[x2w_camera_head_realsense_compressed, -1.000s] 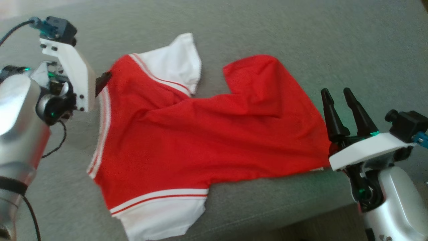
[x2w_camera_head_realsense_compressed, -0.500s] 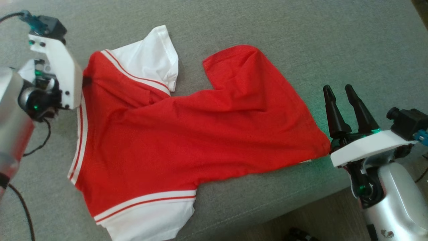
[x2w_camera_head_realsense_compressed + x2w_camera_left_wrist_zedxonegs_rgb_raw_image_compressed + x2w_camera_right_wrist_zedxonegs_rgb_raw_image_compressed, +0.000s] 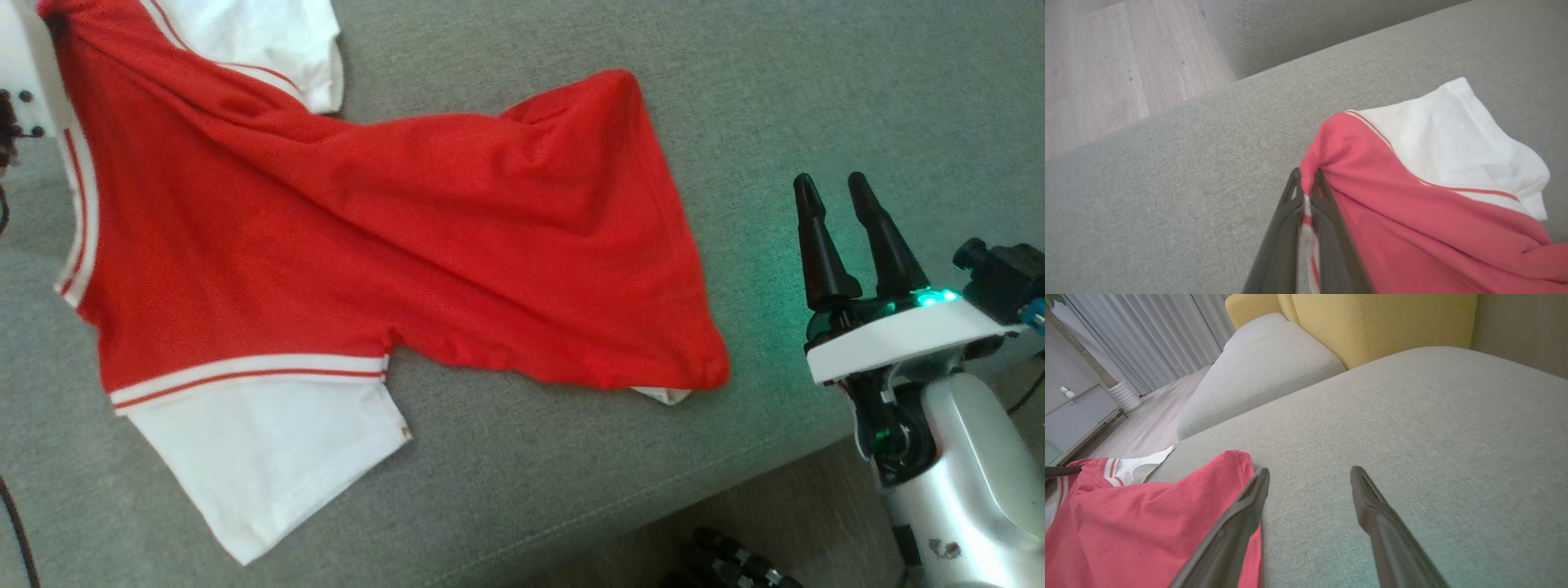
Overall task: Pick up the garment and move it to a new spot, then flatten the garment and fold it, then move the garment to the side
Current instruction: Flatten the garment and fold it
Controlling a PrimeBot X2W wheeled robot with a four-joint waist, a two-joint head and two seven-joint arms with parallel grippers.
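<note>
Red shirt (image 3: 367, 220) with white sleeves (image 3: 253, 457) sprawled wrinkled on grey sofa (image 3: 816, 82). Left claw (image 3: 1305, 179) pinched tight on shirt's red edge near one sleeve, fabric bunched there. Right claw (image 3: 831, 184) spread apart, empty, near shirt's bottom corner, not touching.

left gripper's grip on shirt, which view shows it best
The left wrist view: the left gripper is shut on the shirt at its red shoulder. The head view catches its white mount at the edge; the right wrist view, a distant fingertip.
</note>
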